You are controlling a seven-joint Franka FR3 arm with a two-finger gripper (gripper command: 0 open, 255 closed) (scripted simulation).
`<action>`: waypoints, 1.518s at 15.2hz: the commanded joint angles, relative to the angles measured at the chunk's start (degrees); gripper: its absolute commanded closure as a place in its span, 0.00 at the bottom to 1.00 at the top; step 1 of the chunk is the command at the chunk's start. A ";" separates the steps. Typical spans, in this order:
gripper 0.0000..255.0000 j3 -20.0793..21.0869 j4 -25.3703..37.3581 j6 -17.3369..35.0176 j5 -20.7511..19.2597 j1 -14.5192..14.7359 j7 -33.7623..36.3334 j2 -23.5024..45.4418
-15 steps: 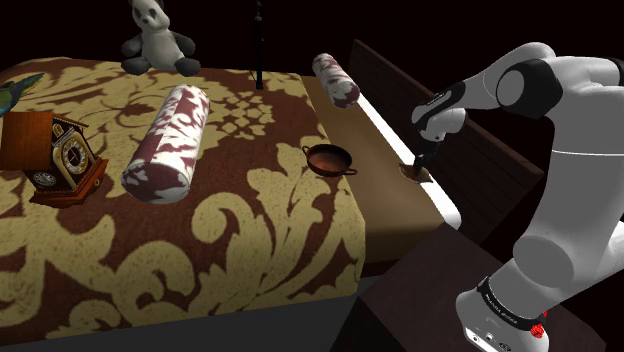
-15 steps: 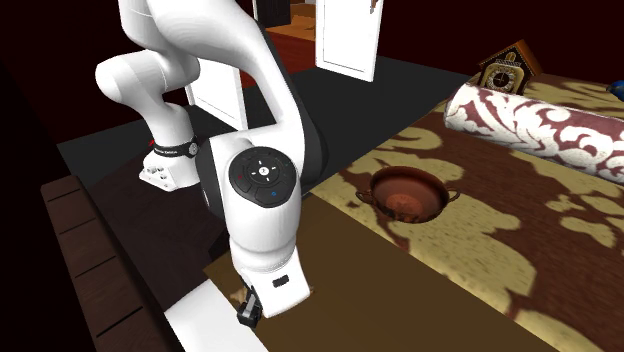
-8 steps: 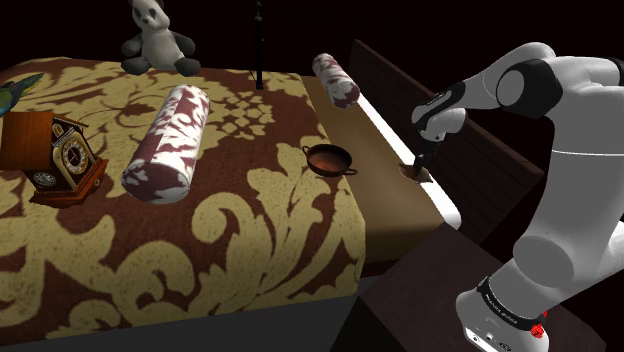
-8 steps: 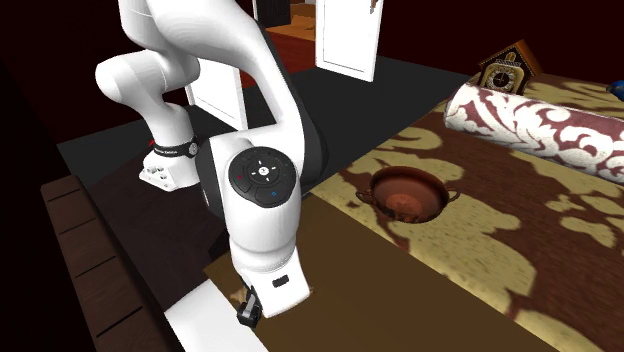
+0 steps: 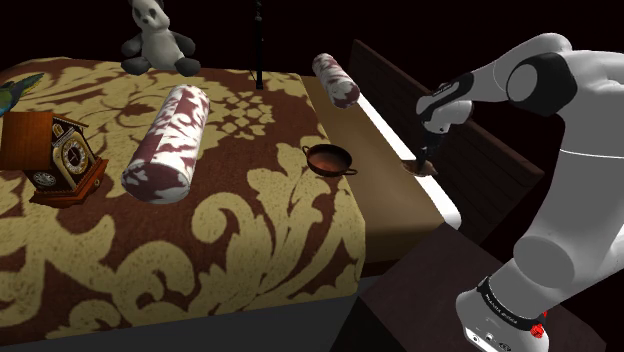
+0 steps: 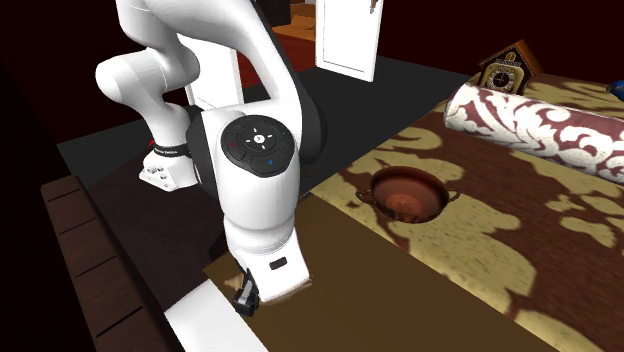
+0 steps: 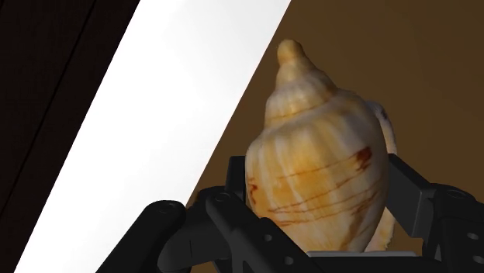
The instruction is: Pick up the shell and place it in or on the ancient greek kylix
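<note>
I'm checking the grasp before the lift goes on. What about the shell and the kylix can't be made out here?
- The shell, its lower end: wrist view, hidden behind the pincer that clasps it and cut off by the picture's edge.
- Whether the shell is clear of the bed: shoulder view, too small and dim to tell.
- The kylix, its foot: both exterior views, hidden under its own bowl.

Dim room; maroon-and-gold bed (image 5: 250, 240); dark floor (image 6: 400, 85)

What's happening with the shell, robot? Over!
Pincer shut on shell. Kylix sits empty on the bed, apart. Nothing stands between them.
</note>
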 commanded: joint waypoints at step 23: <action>1.00 -1.67 6.15 -15.24 -3.89 1.24 2.35 -9.66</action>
